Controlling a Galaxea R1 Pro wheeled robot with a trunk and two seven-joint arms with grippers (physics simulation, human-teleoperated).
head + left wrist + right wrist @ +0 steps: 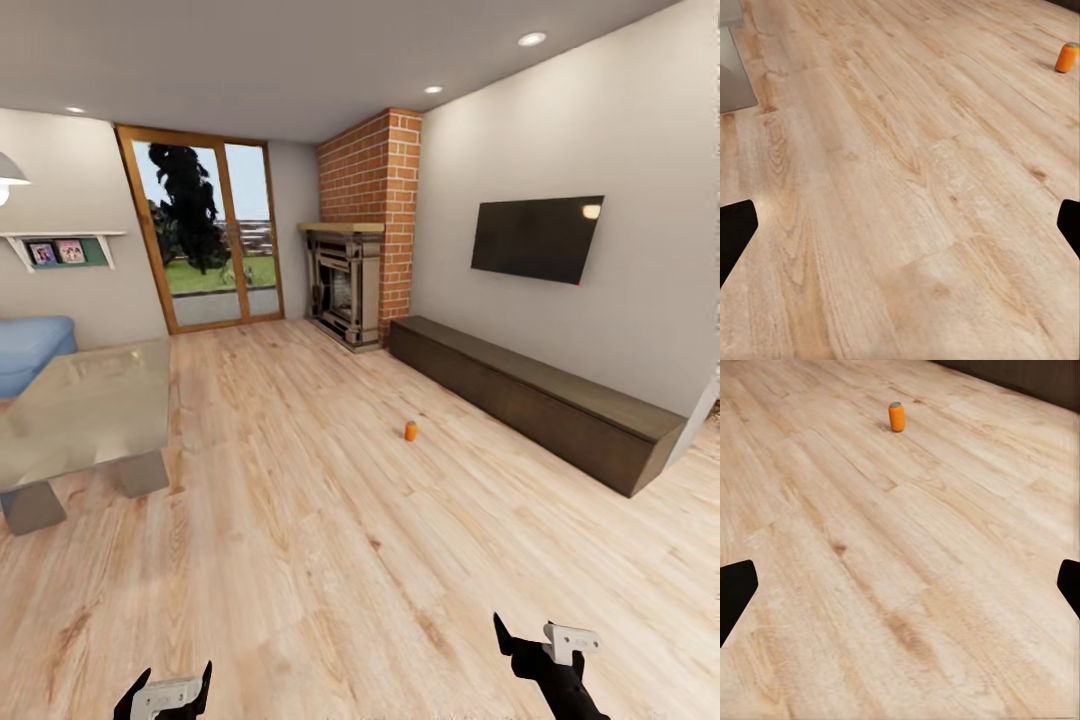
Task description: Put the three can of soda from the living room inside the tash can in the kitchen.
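Progress on the task appears to be at its very start, judging from what shows: one orange can (pixel 410 431) stands on the wood floor (pixel 300 560) of the living room, neither gripper holds anything, and no bin or kitchen is in sight. By that reading, every can remains to be picked up and carried out, though the other two cans cannot be placed from these views.

The can stands upright and alone on bare floor, out in front of the long dark bench (pixel 530 395) under the wall TV (pixel 537 238), and apart from it. It is well ahead of the robot, a little toward the bench side. The brick fireplace (pixel 365 230) rises past the bench's far end, and the glass table (pixel 85 410) sits on the other side of the room from the bench, far from the can.

The can is a small cylinder, bright orange on its side with a silver-grey top end, seen most clearly in the right wrist view (pixel 896 417). It casts a short shadow on the boards.

The left gripper (pixel 165 690) hangs high over the floor with its fingers spread wide and nothing between them. The right gripper (pixel 540 640) is likewise spread wide and empty.
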